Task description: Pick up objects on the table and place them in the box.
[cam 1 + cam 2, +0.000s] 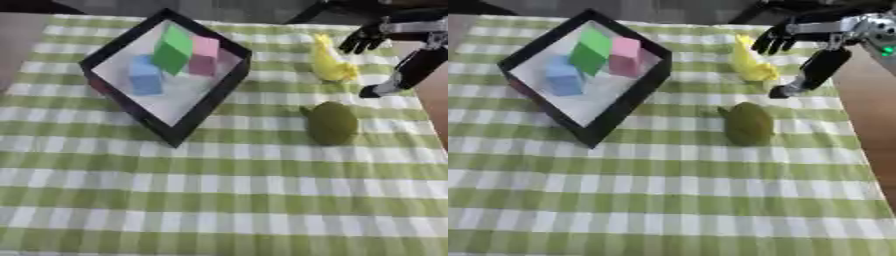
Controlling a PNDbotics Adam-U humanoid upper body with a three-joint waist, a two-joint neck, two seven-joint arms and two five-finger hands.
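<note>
box (203,102) first, at our far left on the green checked cloth (227,200): black-rimmed, turned corner-on like a diamond, long axis running from far left to near right. inside we see a blue block (145,75), a green block (173,50) and a pink block (205,55). right of it lies an olive-green rounded fruit (332,122), then a yellow toy (331,64) standing upright. our right hand (811,47) hangs just beside the toy, spread wide, holding nothing.

Right hand (807,52) with black fingers and thumb, silver metal wrist section with dark fastenings, small green light glowing on the silver forearm part
</note>
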